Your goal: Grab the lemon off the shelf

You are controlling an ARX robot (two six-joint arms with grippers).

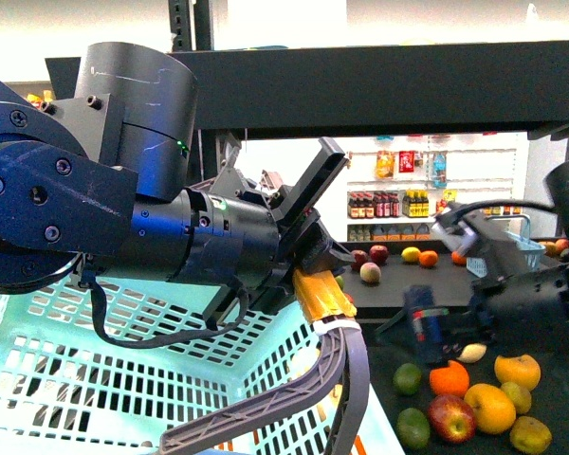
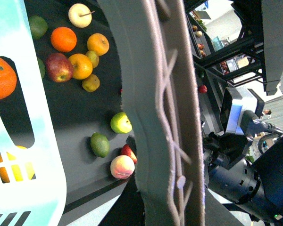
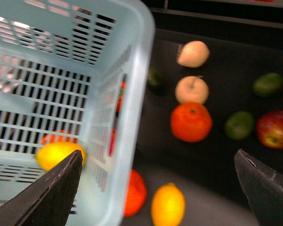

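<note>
Basket [image 1: 76,379]: pale teal slatted plastic, filling the 7 o'clock part of the front view. Several orange and yellow fruits show through its wall in the left wrist view.

Front view, 5 o'clock group:
- Orange [image 1: 449,377].
- Lime [image 1: 407,378], just beside the orange at its 9 o'clock.
- Red apple [image 1: 451,418], close against the orange at its 6 o'clock.
- Second lime [image 1: 412,427], near the red apple at its 9 o'clock.

Front view, back row:
- Dark apple [image 1: 378,253].
- Peach [image 1: 370,273], at the dark apple's 7 o'clock.
- Second orange [image 1: 428,258], at the dark apple's 3 o'clock, apart.

Bottle racks [image 1: 389,204]: white, stocked, behind the back row at its 12 o'clock.

Left wrist view: green apple [image 2: 120,122], with a dark green fruit [image 2: 100,144] just beside it at 7 o'clock.
</note>
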